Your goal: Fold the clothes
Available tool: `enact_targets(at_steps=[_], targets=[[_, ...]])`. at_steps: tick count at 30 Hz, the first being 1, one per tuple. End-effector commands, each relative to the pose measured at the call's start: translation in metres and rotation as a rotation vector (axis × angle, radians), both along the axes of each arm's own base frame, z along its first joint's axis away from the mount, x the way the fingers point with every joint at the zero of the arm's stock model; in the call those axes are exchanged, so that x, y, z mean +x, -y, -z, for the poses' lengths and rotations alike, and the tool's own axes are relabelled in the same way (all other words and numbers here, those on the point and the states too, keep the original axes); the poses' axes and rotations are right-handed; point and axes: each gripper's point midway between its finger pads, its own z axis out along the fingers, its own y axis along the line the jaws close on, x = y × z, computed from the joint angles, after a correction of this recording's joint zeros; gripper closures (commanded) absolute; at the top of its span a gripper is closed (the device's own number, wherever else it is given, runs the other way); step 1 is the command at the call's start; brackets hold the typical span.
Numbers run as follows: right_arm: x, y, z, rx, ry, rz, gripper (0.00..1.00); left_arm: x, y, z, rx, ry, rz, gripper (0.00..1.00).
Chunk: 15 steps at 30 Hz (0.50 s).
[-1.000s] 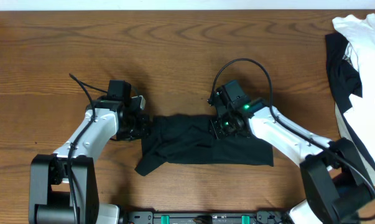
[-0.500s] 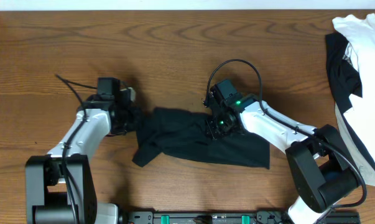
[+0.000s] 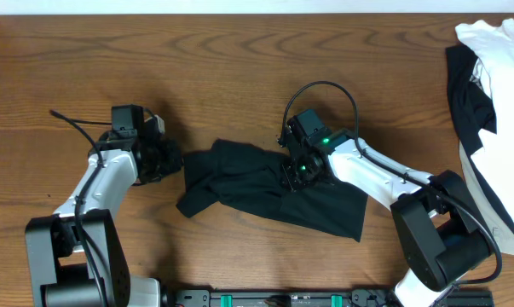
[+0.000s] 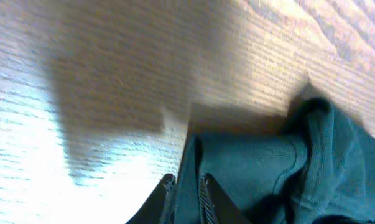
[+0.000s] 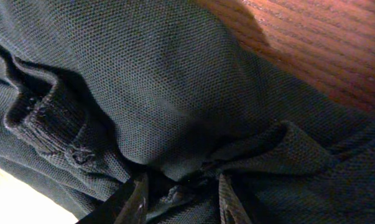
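A crumpled black T-shirt lies on the wooden table at centre front. My left gripper is at the shirt's left edge and is shut on a fold of it; in the left wrist view the cloth runs between the two fingertips. My right gripper is on the shirt's upper middle. In the right wrist view its fingers close on a bunched fold of the black cloth. No chest logo shows.
A pile of other clothes sits at the table's right edge: a white shirt on top of black cloth. The arms' base rail runs along the front edge.
My left gripper has moved left, pulling the shirt's left edge with it. The right gripper shifted slightly left early and then held. The shirt has stretched and turned, its right corner swinging down.
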Motion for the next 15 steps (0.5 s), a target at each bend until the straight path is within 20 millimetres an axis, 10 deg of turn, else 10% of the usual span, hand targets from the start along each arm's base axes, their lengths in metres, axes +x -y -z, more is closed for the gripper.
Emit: enact_targets(at_steps=[1,15], targets=[[-0.025,0.022,0.042,-0.123,-0.101,0.007,0.63,0.004,0.000,-0.001,-0.015,0.018,-0.009,0.76],[-0.025,0.025,0.042,-0.140,-0.100,0.009,0.62,-0.042,0.025,0.001,-0.159,-0.173,0.019,0.18]])
